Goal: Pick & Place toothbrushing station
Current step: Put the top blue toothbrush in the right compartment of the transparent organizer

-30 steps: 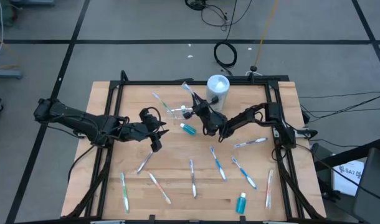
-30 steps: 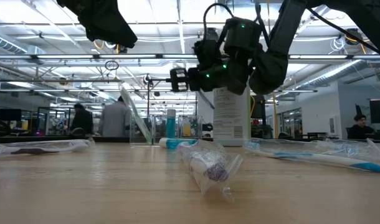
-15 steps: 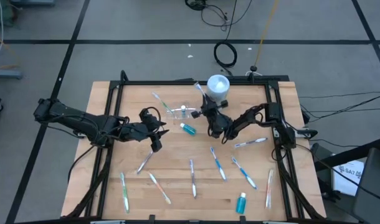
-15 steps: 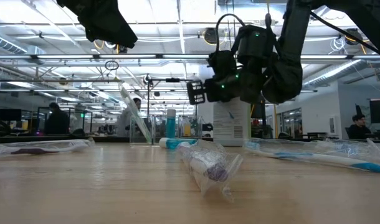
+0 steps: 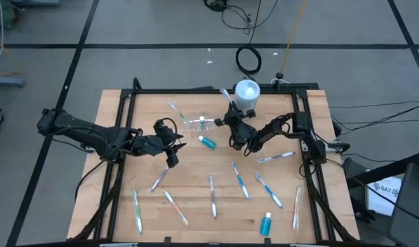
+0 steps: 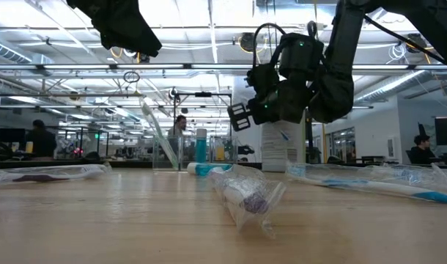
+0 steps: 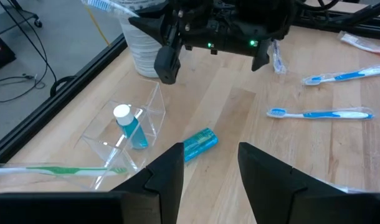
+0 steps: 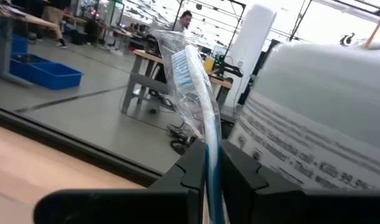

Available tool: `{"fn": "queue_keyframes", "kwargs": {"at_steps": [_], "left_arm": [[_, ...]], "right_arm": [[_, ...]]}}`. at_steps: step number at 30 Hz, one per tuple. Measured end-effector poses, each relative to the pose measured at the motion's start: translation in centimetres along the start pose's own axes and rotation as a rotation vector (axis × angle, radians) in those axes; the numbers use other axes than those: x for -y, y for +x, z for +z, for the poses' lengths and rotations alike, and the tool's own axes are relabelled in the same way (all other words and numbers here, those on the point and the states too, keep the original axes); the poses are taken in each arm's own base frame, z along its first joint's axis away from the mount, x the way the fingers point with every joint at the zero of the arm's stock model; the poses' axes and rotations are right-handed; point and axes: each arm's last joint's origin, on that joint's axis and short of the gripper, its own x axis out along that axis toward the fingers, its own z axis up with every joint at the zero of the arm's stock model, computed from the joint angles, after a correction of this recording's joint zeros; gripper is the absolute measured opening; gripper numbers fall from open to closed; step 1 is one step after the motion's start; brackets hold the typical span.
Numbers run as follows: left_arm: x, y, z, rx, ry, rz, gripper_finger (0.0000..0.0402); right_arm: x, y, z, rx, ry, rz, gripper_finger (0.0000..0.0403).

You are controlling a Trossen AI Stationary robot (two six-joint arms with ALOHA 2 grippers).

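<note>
We see the right end effector (image 5: 231, 116), above the tabletop (image 5: 196, 175) centre beside the white container (image 5: 246, 94), pinching a plastic-wrapped blue-and-white toothbrush (image 8: 199, 93) whose long axis points its bristled head toward eleven o'clock, while the left end effector (image 7: 209, 163) hovers spread at nine o'clock.
</note>
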Motion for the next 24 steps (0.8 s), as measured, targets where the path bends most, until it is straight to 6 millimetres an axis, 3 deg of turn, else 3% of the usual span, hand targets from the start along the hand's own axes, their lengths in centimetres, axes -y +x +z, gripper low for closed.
{"fn": "queue_keyframes", "kwargs": {"at_steps": [12,16,20,24], "left_arm": [[0.0,0.0,0.0,0.0,0.0,0.0,0.0159],[0.0,0.0,0.0,0.0,0.0,0.0,0.0159],[0.0,0.0,0.0,0.001,0.0,0.0,0.0159],[0.0,0.0,0.1,0.005,-0.003,-0.002,0.0159]], "right_arm": [[0.7,1.9,-0.4,-0.012,-0.013,-0.046,0.0022],[0.7,1.7,-0.2,-0.009,0.0,-0.041,0.0022],[0.1,0.1,1.3,0.07,0.062,0.089,0.0022],[0.0,-0.7,3.2,0.184,0.239,0.287,0.0022]]}}
